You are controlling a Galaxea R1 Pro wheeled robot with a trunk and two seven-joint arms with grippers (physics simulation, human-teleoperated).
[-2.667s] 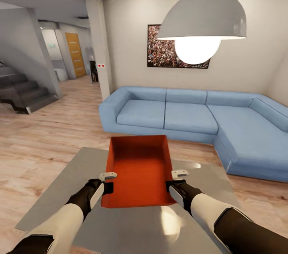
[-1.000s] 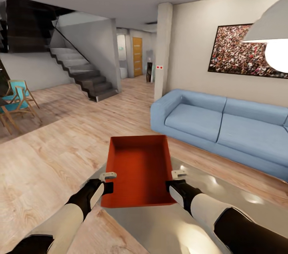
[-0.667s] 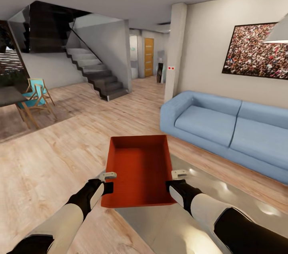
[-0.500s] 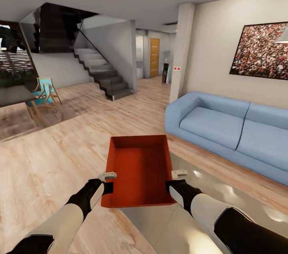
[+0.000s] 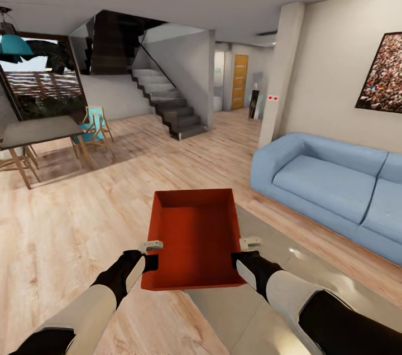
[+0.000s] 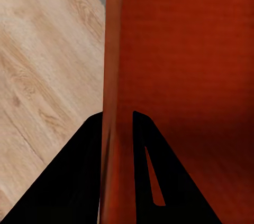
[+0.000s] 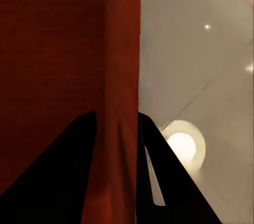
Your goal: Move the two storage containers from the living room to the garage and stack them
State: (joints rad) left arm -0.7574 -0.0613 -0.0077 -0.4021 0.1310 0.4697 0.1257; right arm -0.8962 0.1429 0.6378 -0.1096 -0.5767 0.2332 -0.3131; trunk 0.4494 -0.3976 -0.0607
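A: Two grippers hold one storage container (image 5: 192, 238) above the living room's wood-plank floor (image 5: 84, 204), left of the blue sofa (image 5: 329, 182).
B: How are they gripping?
A: The left gripper (image 6: 117, 123) pinches its left wall, the right gripper (image 7: 117, 121) its right wall.
B: And beyond the sofa?
A: A staircase (image 5: 167, 104), farther left a dining table (image 5: 39, 130).

Ahead of me the light wood-plank floor (image 5: 111, 198) is wide and open, all the way to the dark grey staircase (image 5: 167, 106). The big blue sofa (image 5: 329, 182) blocks my right side. A grey dining table (image 5: 36, 132) and wooden chairs (image 5: 92, 132) crowd my far left.
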